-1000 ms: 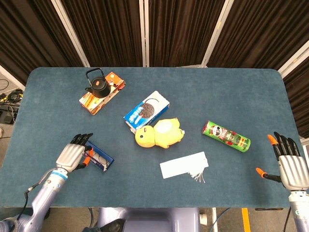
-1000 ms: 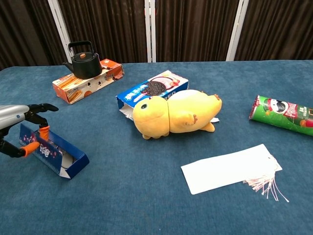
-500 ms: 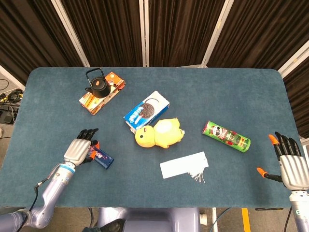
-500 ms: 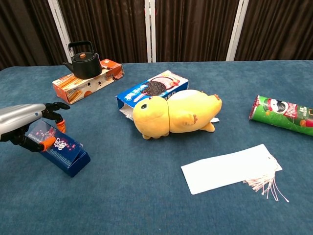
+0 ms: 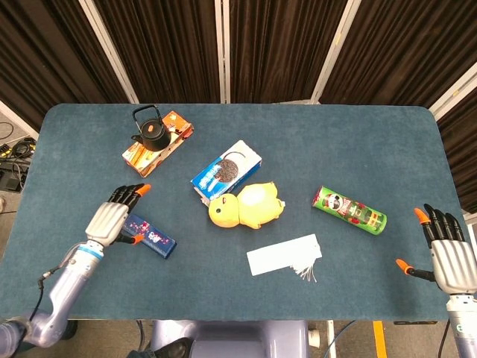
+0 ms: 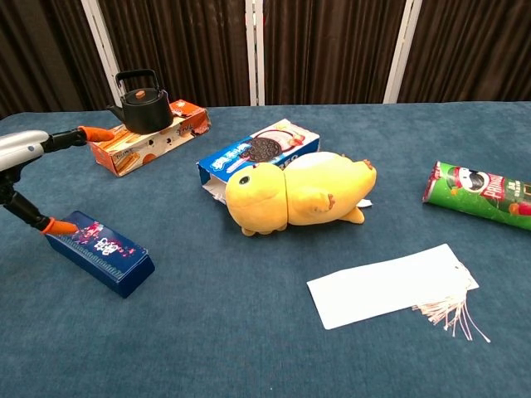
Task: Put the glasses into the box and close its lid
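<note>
The dark blue glasses box (image 5: 151,236) (image 6: 100,252) lies on the blue table near the front left with its lid down; no glasses show. My left hand (image 5: 113,216) (image 6: 25,166) hovers over the box's left end with fingers spread; the thumb's orange tip is at the box's near corner, and I cannot tell whether it touches. My right hand (image 5: 446,252) hovers open over the table's front right edge, holding nothing; the chest view does not show it.
A yellow duck plush (image 5: 246,204) lies mid-table beside a blue cookie box (image 5: 226,170). A black kettle (image 5: 151,128) stands on an orange box (image 5: 156,144) at back left. A green chip can (image 5: 349,209) lies right; a white card with strings (image 5: 285,255) lies front centre.
The box's lid went from open to shut. My left hand then lifted off the box and spread its fingers. The right hand stayed put.
</note>
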